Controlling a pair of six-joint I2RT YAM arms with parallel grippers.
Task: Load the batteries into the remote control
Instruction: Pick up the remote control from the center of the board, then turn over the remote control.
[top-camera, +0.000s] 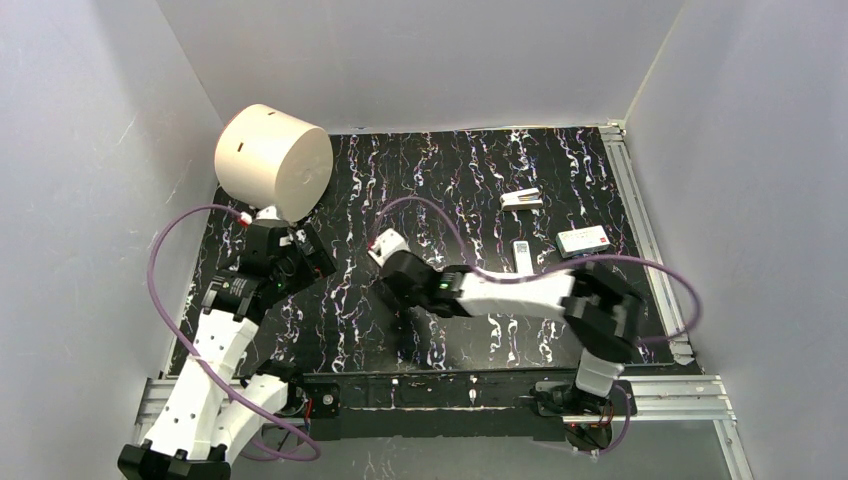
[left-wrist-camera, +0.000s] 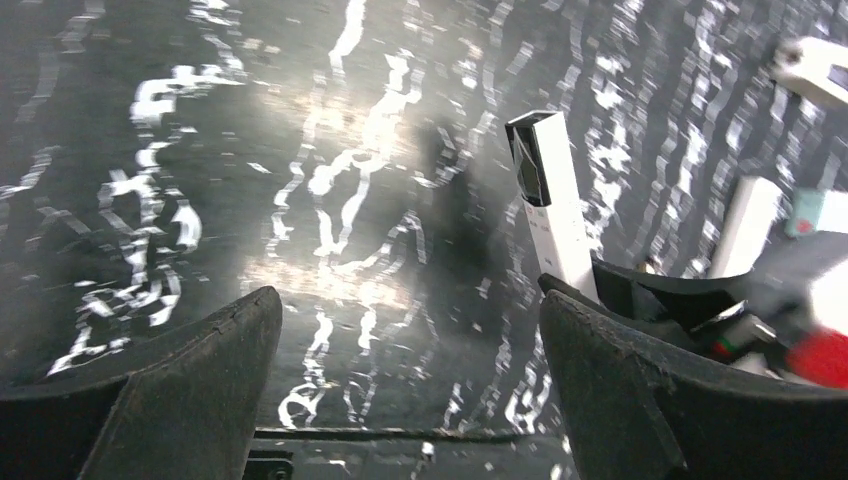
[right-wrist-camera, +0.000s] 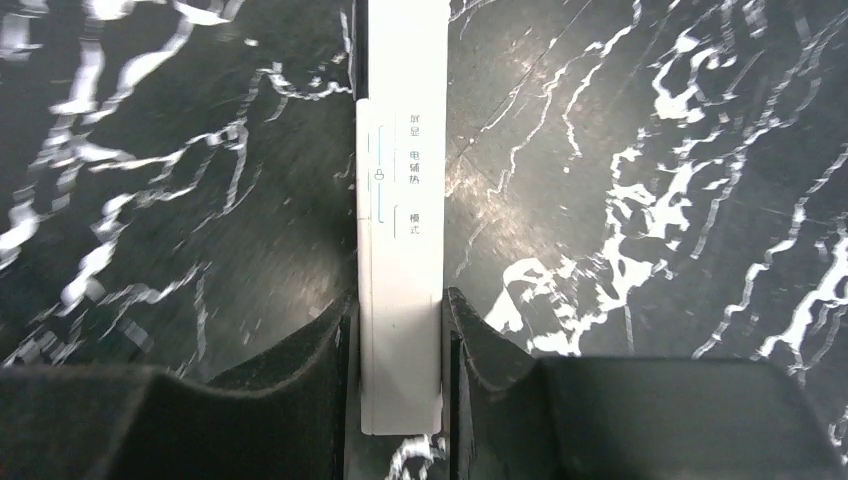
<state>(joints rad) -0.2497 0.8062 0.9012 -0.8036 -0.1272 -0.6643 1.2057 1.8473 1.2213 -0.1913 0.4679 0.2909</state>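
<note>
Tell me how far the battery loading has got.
Done: nothing that shows; no cell is seen fitted. In hand: the right gripper is clamped on the remote control by its front and back faces, a narrow long side toward the wrist camera. The left gripper is open and empty. Left: probably bring the remote's back round, then pick up both batteries and seat them.

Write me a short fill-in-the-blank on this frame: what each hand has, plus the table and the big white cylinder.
1. The remote control is clamped in the right hand, while the open left hand holds ___.
2. The tabletop is ___ with white veining.
3. The large white cylinder sits near the table's far ___ corner.

Missing words: nothing; black; left.
</note>
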